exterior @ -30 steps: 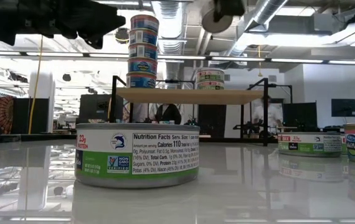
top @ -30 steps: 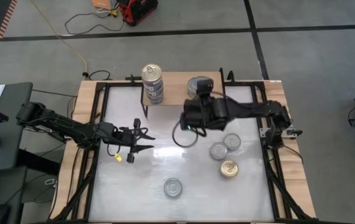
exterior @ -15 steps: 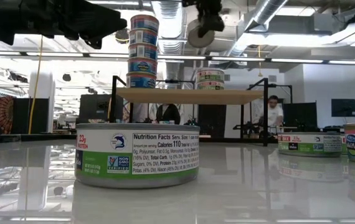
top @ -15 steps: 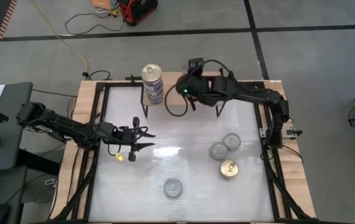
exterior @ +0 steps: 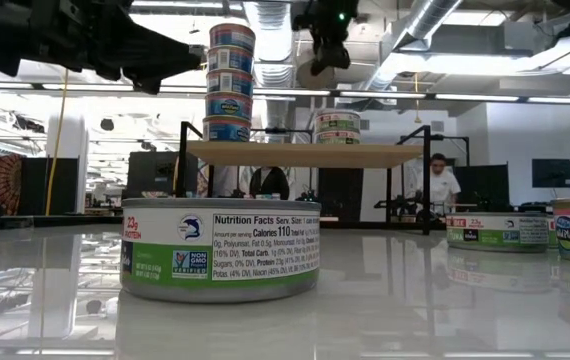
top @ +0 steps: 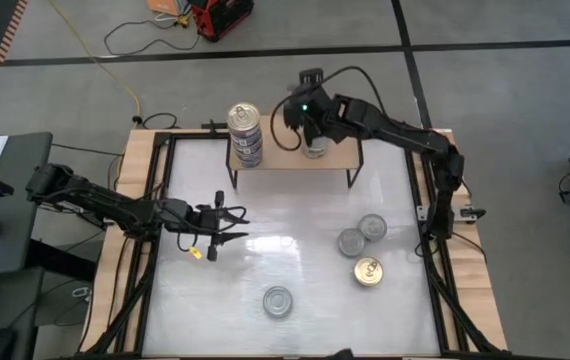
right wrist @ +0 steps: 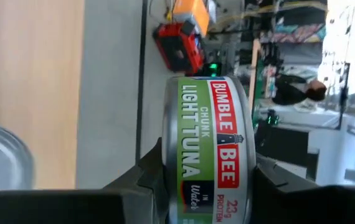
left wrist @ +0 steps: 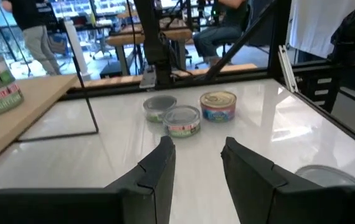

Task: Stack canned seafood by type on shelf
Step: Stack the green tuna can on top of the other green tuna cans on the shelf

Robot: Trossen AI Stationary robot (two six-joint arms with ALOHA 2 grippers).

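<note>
Right pincer [top: 308, 118] clamps a green-label tuna can [right wrist: 212, 149], tilted on edge, above the short stack [exterior: 337, 127] on the shelf [top: 337, 155]. Left pincer [top: 227, 225] parted, holding nothing, hovers over the bench [top: 295, 265] left of centre. Done: tall stack [top: 245, 135] of five at the shelf's left end, at least two in the short one. Left: four loose cans [top: 278, 301] [top: 351, 242] [top: 372, 227] [top: 368, 271] on the bench. Arm hides the short stack from above; its full count is unclear
</note>
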